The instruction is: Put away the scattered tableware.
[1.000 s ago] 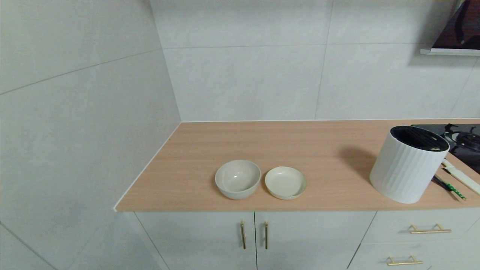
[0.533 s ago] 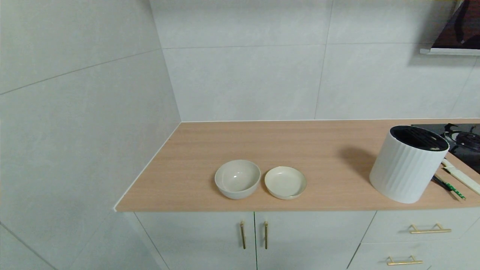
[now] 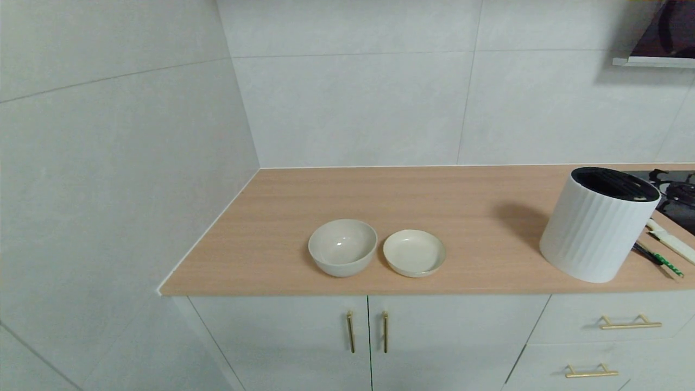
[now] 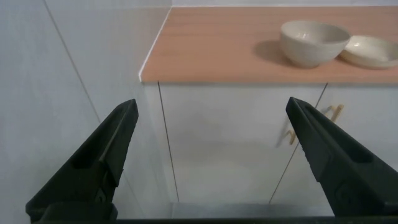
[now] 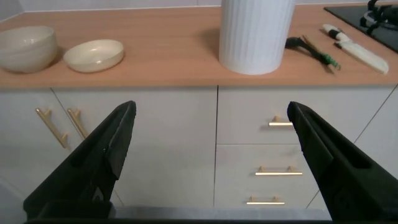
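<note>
The head camera has shifted a little, but nothing on the surface point(image 3: 434, 206) moved, so no tableware is stowed yet. The ribbed holder point(image 3: 594, 233) stands at 3 o'clock of the bowl point(image 3: 342, 247), with the dish point(image 3: 414, 252) just beside the bowl and between them. The chopsticks point(image 3: 659, 259) lie at the holder's 3 o'clock. The wrist views add the left claw point(image 4: 211, 106) and right claw point(image 5: 212, 109), both released and empty.

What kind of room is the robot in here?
Most likely a home kitchen: a wooden countertop over white cabinets, a gas hob at the right, and a bowl and small dish set out.
</note>
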